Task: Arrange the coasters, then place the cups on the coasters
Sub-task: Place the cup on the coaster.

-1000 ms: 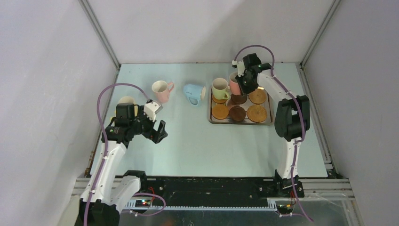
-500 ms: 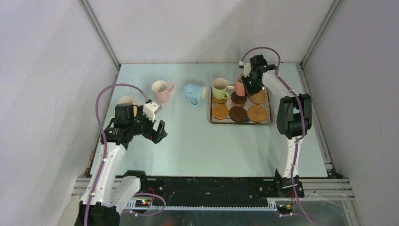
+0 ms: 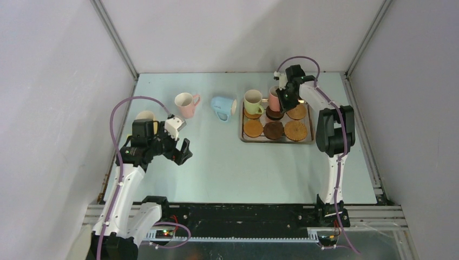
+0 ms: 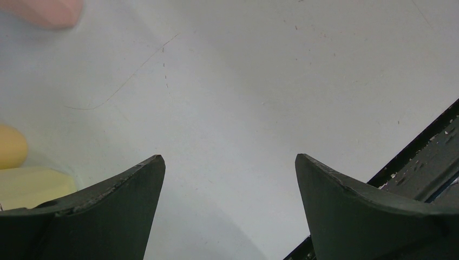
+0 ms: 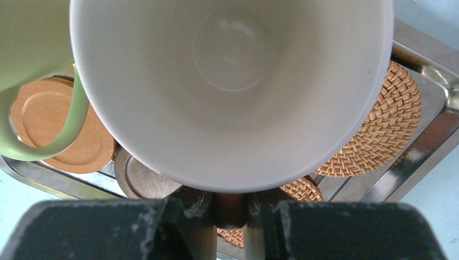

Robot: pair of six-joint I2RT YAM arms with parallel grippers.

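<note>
Cup placing: right gripper [image 3: 282, 97] clamped on pink cup [image 3: 272, 99] above dark coaster [image 3: 274, 114], back-middle of tray [image 3: 276, 141]. Next, likely: lower, release. Left gripper [image 4: 230, 173] wide open, empty.

Open pale-blue tabletop [image 3: 233, 162] lies at 6 o'clock of your rectangular steel tray [image 3: 277, 141]; at its 9 o'clock, the tipped light-blue ceramic mug [image 3: 222, 107] blocks you.

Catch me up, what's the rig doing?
Right end effector is shut on a pink cup, holding it over the dark coaster at the back of the tray; touchdown unclear. Green cup sits on a tan coaster beside it. Left end effector is open and empty above the table, near the yellow cup. A second pink cup and the blue cup wait on the table.
</note>
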